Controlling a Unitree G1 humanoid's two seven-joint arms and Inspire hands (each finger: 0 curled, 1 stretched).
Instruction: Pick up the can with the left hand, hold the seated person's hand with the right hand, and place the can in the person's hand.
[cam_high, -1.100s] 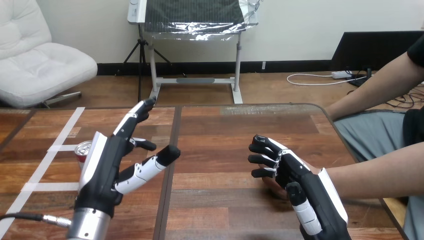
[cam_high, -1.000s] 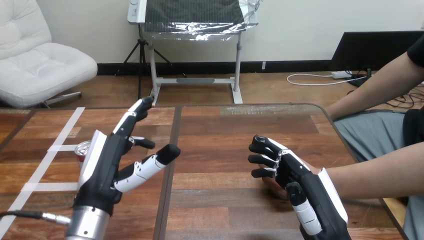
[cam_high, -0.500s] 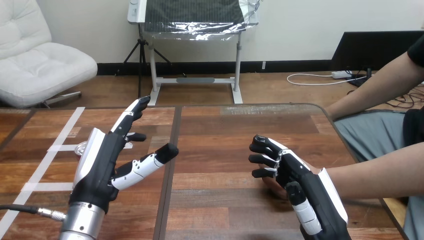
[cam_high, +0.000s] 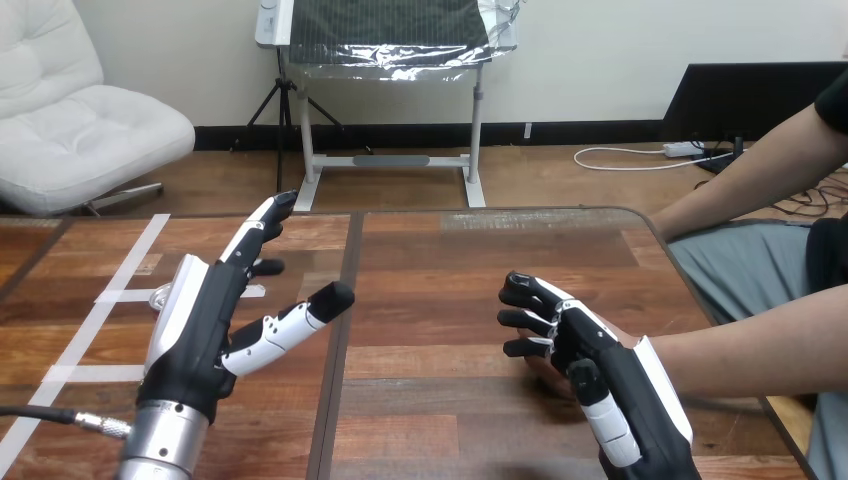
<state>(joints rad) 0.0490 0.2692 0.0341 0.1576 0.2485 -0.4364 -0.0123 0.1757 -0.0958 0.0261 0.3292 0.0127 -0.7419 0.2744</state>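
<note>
Wooden table (cam_high: 450, 260) (tape strips (cam_high: 130, 250), a can (cam_high: 161, 296))

left: red can with a silver top on the brown wooden table (cam_high: 450, 260), among white tape strips (cam_high: 128, 257), just behind the robot's left hand (cam_high: 195, 320), mostly hidden by it | right: right hand (cam_high: 620, 375) over the person's hand (cam_high: 543, 375) | robot hands well apart | person's forearm (cam_high: 750, 350) lies toward the table's right edge
</note>
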